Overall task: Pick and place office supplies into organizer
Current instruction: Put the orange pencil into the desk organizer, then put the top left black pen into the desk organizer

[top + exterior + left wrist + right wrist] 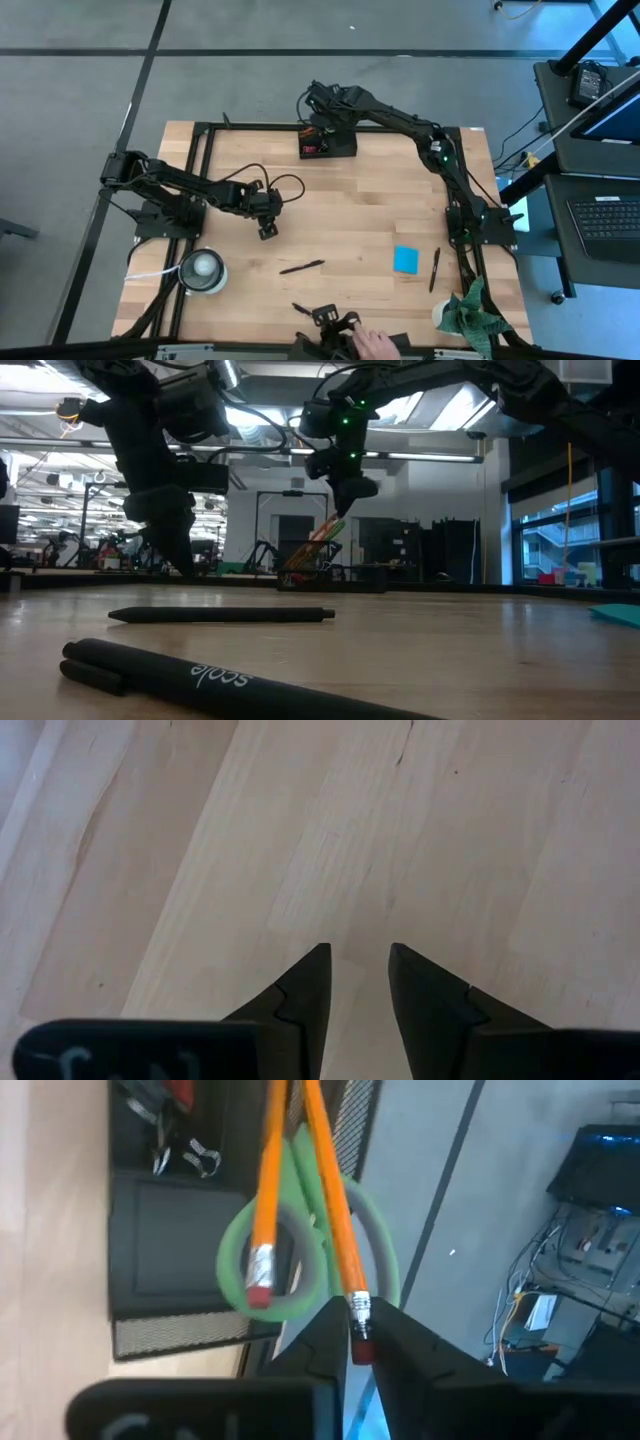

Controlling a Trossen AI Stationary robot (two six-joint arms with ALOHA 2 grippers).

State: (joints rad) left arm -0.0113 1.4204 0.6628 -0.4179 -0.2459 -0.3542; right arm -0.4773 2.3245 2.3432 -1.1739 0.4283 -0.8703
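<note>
We see ceiling lights (430, 410) glaring behind backlit, silhouetted arms, the nearest pen (230, 685) blurred, and the table (350, 220) evenly, softly lit.

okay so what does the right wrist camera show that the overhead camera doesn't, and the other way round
Only the right wrist view shows two orange pencils and the green scissor handles standing in the organizer, with one pencil's eraser end between the right gripper jaws.

Only the high view shows the pens, the blue note pad, the white roll, a person's hand and the left gripper over bare wood.

Both show the organizer at the table's far edge, with the right gripper at it.
</note>
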